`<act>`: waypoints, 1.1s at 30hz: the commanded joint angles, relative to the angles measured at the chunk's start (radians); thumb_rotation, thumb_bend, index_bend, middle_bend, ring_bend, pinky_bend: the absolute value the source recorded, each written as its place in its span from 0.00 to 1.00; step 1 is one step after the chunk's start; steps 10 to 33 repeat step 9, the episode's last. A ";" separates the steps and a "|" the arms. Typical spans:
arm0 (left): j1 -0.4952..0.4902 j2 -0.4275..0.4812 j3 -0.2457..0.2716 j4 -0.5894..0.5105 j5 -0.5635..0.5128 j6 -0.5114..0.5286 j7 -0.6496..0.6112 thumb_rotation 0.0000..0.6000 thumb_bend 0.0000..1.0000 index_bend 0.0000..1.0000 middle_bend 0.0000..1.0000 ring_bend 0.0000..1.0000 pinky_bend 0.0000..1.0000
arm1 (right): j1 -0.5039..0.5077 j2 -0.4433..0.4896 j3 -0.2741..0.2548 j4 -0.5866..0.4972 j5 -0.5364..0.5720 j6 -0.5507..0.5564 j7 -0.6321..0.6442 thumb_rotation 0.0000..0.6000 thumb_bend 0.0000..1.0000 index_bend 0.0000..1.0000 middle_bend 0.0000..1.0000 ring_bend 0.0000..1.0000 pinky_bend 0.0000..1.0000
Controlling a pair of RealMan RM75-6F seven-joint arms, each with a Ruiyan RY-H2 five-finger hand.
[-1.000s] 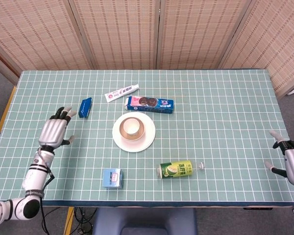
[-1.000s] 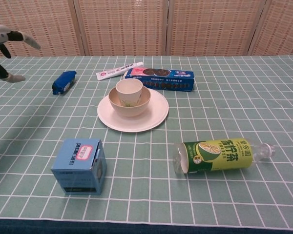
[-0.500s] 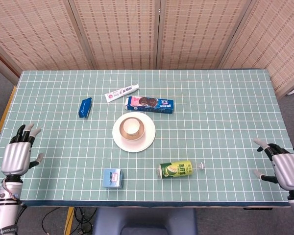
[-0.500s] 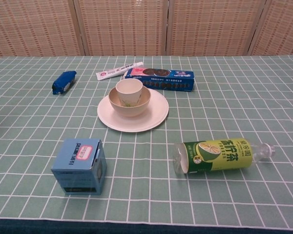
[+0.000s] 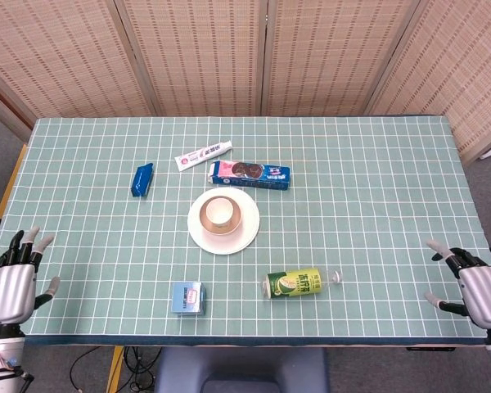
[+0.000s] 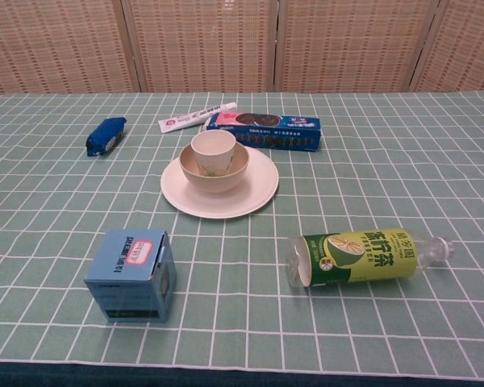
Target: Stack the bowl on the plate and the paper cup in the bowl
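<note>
A cream plate (image 5: 244, 236) (image 6: 258, 189) lies mid-table. On it stands a tan bowl (image 5: 205, 224) (image 6: 195, 174), and a white paper cup (image 5: 219, 212) (image 6: 214, 147) stands upright inside the bowl. My left hand (image 5: 10, 278) hovers at the table's near left corner, fingers apart and holding nothing. My right hand (image 5: 479, 292) is at the near right corner, also with spread fingers and nothing in it. Both hands are far from the stack and neither shows in the chest view.
A blue biscuit box (image 5: 250, 173) and a toothpaste tube (image 5: 203, 154) lie behind the plate. A blue packet (image 5: 142, 180) is to the left. A light blue carton (image 5: 187, 298) and a lying green tea bottle (image 5: 296, 283) sit near the front edge.
My left hand has drawn back from beside the blue packet to the near left corner. My right hand shifted slightly at the near right corner. The stack has not moved.
</note>
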 commanded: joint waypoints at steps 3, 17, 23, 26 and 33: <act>0.014 -0.026 -0.031 0.009 0.034 -0.010 0.000 1.00 0.27 0.17 0.06 0.02 0.21 | -0.002 -0.001 -0.001 0.005 0.001 0.003 0.013 1.00 0.06 0.17 0.35 0.24 0.41; 0.025 -0.029 -0.053 0.011 0.072 -0.031 0.022 1.00 0.27 0.17 0.06 0.02 0.20 | -0.008 -0.004 -0.001 0.012 0.003 0.013 0.023 1.00 0.06 0.17 0.35 0.24 0.41; 0.025 -0.029 -0.053 0.011 0.072 -0.031 0.022 1.00 0.27 0.17 0.06 0.02 0.20 | -0.008 -0.004 -0.001 0.012 0.003 0.013 0.023 1.00 0.06 0.17 0.35 0.24 0.41; 0.025 -0.029 -0.053 0.011 0.072 -0.031 0.022 1.00 0.27 0.17 0.06 0.02 0.20 | -0.008 -0.004 -0.001 0.012 0.003 0.013 0.023 1.00 0.06 0.17 0.35 0.24 0.41; 0.025 -0.029 -0.053 0.011 0.072 -0.031 0.022 1.00 0.27 0.17 0.06 0.02 0.20 | -0.008 -0.004 -0.001 0.012 0.003 0.013 0.023 1.00 0.06 0.17 0.35 0.24 0.41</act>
